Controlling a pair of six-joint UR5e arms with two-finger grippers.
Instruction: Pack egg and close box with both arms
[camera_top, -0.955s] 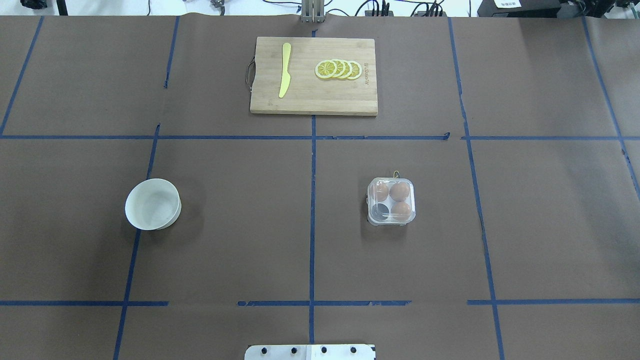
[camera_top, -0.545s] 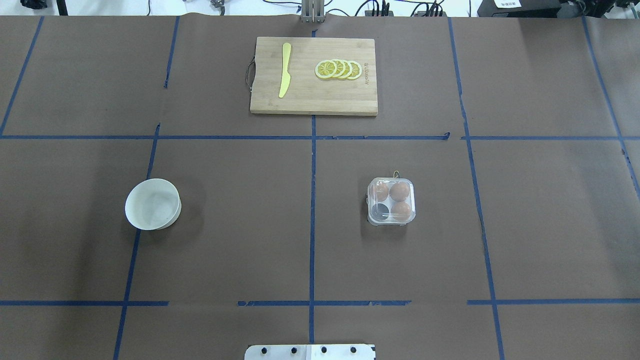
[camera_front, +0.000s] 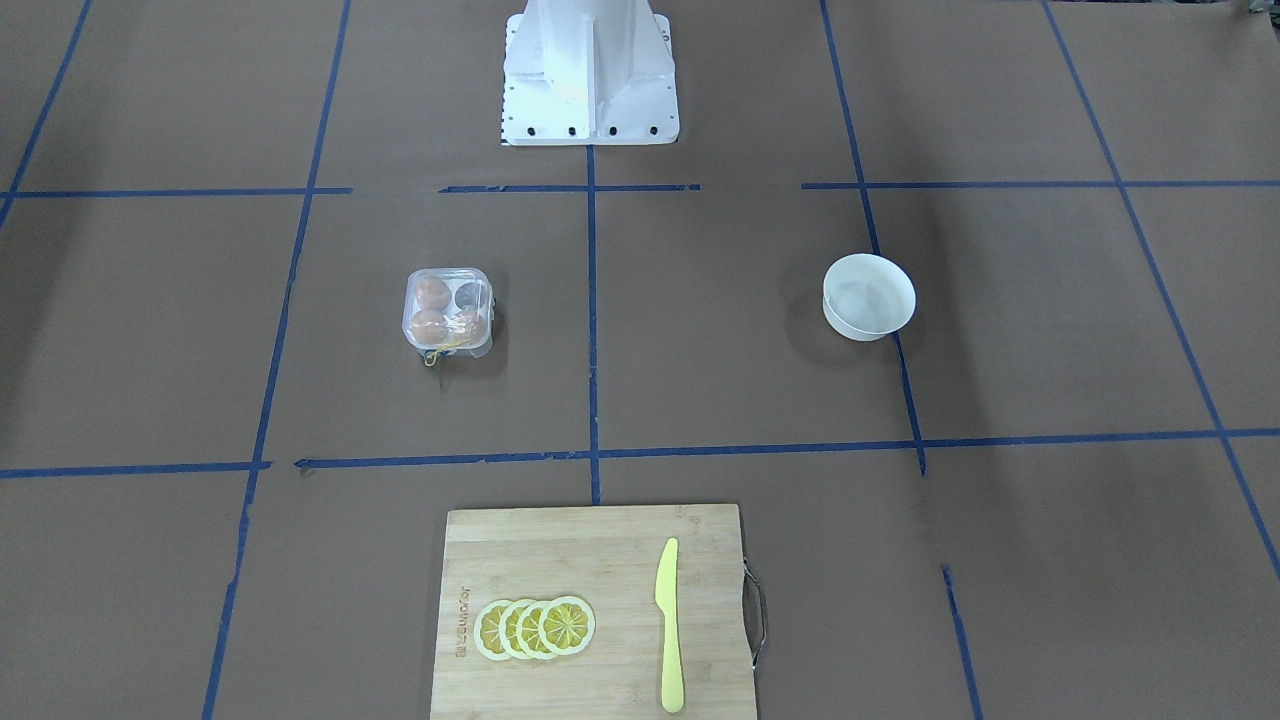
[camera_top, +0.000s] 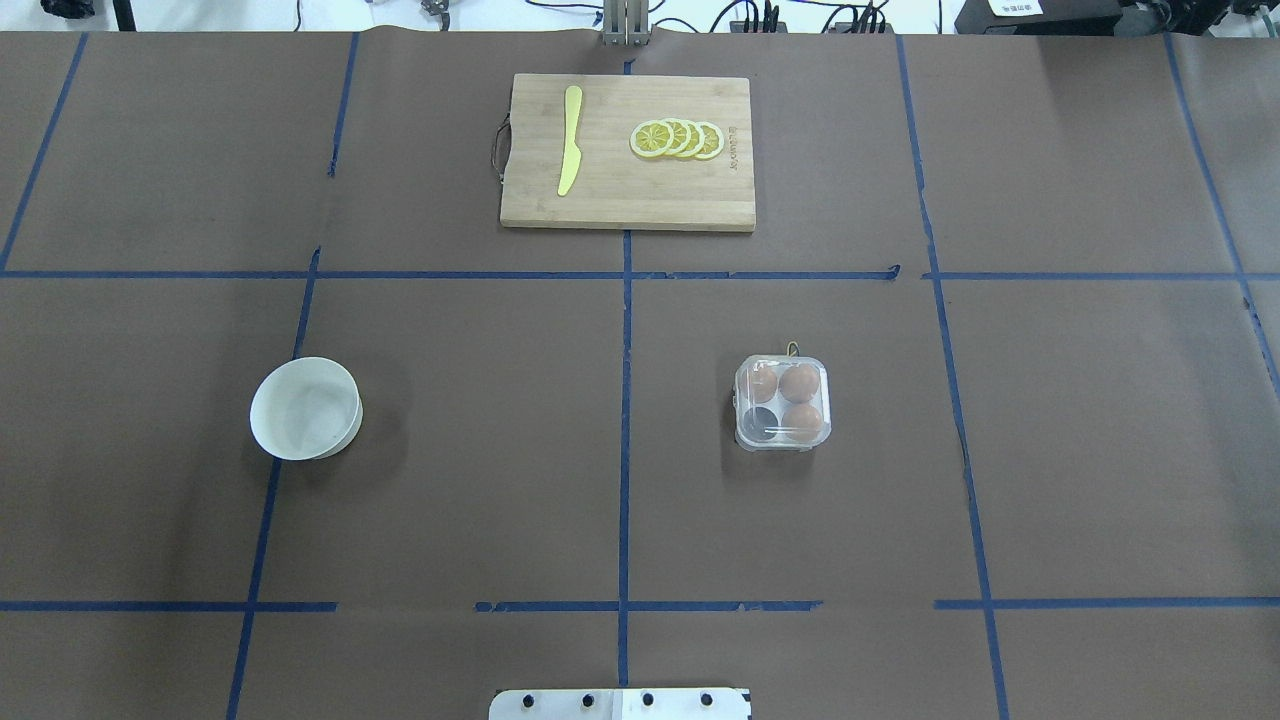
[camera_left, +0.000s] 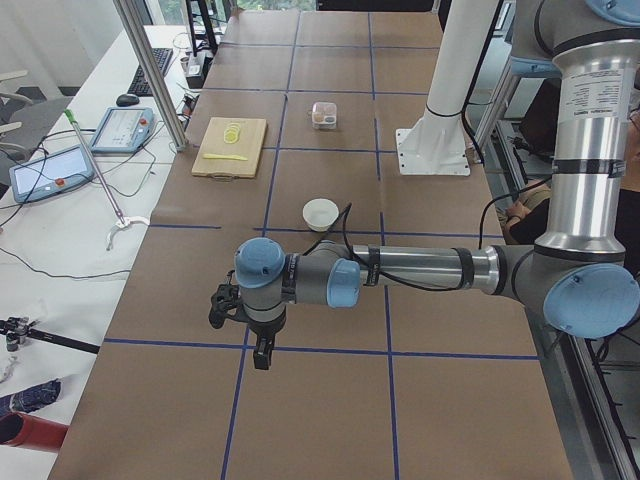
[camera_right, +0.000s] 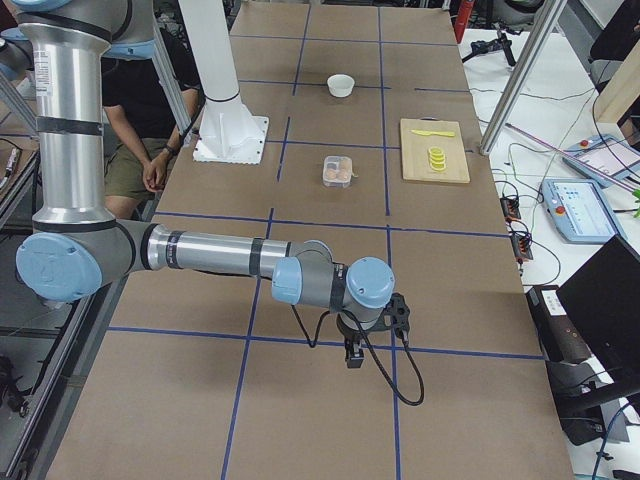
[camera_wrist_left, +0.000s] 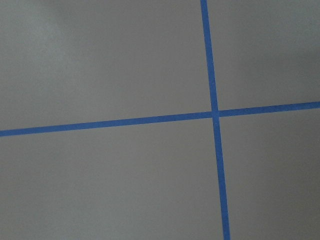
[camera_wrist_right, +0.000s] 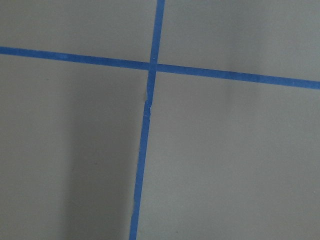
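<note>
The clear plastic egg box (camera_top: 783, 403) sits on the brown table right of centre; it also shows in the front view (camera_front: 448, 310). Three tan-brown eggs lie in its cups, one of them at the far right (camera_top: 799, 382). The near-left cup (camera_top: 762, 421) is empty. The transparent lid seems to lie over the cups. A yellow string (camera_top: 792, 349) sticks out at the far side. My left gripper (camera_left: 262, 355) and right gripper (camera_right: 353, 355) hang over bare table far from the box. They show only in the side views, so I cannot tell whether they are open or shut.
A white round bowl (camera_top: 305, 408) stands at the left. A wooden cutting board (camera_top: 628, 205) at the far centre carries a yellow knife (camera_top: 570, 140) and lemon slices (camera_top: 677, 138). The white pedestal (camera_front: 588, 70) stands at the robot's edge. Both wrist views show only brown paper and blue tape.
</note>
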